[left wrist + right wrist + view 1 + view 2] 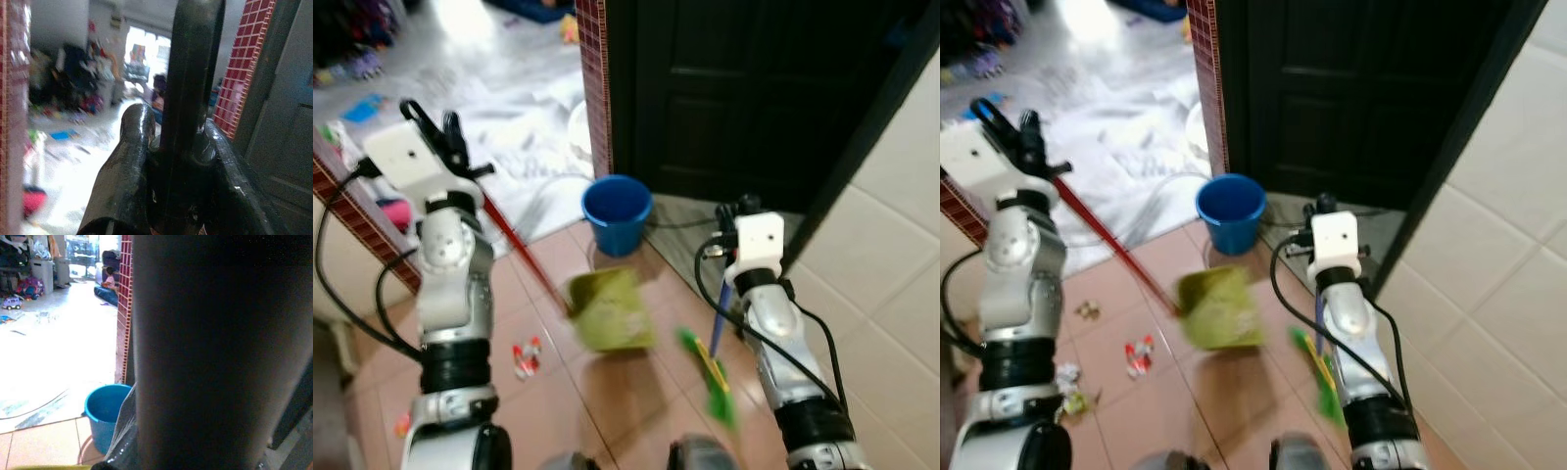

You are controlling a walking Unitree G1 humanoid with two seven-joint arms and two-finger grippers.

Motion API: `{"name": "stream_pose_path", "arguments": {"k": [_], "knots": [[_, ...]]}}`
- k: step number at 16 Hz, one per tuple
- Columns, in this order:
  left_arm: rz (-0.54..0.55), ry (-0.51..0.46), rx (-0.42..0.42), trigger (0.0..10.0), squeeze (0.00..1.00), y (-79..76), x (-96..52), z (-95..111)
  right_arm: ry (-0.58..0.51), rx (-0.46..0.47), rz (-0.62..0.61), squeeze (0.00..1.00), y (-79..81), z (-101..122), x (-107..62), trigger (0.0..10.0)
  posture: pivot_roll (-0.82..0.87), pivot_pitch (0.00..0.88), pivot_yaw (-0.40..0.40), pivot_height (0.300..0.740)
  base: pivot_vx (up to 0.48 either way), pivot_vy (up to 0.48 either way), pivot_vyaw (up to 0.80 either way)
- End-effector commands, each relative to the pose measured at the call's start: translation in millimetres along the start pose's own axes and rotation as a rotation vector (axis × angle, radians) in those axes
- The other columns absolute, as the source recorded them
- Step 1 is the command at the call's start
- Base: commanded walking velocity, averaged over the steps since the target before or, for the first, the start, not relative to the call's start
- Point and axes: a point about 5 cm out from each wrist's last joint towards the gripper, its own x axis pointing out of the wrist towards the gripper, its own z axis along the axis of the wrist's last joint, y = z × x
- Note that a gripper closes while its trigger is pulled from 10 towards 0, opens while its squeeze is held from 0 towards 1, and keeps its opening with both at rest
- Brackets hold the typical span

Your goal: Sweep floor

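Left gripper (pixel 450 137) is raised at the robot's left, its black fingers (pixel 129 161) closed around the top of a red handle (pixel 514 240); in the left wrist view the dark shaft runs straight up between them. The handle slants down to a yellow-green dustpan (pixel 610 309), blurred, which lies at or just above the tiled floor (pixel 558 392) just in front of the blue bucket (pixel 617 212). Right gripper (pixel 741 211) is clamped on the upper part of the blue shaft of a broom (pixel 717 367); the green bristle head sits low near the floor, beside the right forearm and close to the white tiled wall (pixel 891 225). The right wrist view is largely blocked by that shaft, with the bucket beyond it. Litter: red-and-white wrappers (pixel 526 356) lie on the tiles to the left of the dustpan, with smaller scraps (pixel 1072 387) nearer the left arm. Handling judgement: both tools look light and stiff, but the long handles give leverage, so a high grip lets the head swing and twist; smooth round shafts may rotate in the fingers. A hold further down the broom shaft would give better control of the bristles. The dustpan lip must lie flat on the tiles, or the light, easily scattered wrappers will slide under it.
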Motion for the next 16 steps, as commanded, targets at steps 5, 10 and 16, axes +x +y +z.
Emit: {"name": "stream_pose_path", "arguments": {"k": [5, 10, 16], "knots": [[0.021, -0.132, -0.187, 10.0, 0.0, -15.2, 20.6, 45.8, -0.027, -0.048, 0.024, 0.0, -4.9, 5.8, 2.4, 10.0, -0.09, 0.0, 0.045, 0.74, 0.451, 0.0, 0.0], [0.072, -0.179, -0.173, 10.0, 0.0, -8.7, 32.9, 57.4, -0.031, -0.056, 0.041, 0.0, -2.0, 6.4, 1.8, 10.0, -0.09, 0.0, 0.045, 0.74, 0.463, 0.0, 0.0], [0.14, -0.202, -0.16, 10.0, 0.0, 0.2, 41.9, 60.6, -0.03, -0.056, 0.055, 0.0, 0.0, 6.1, 0.7, 10.0, -0.1, 0.0, 0.047, 0.74, 0.48, 0.0, 0.0]]}}
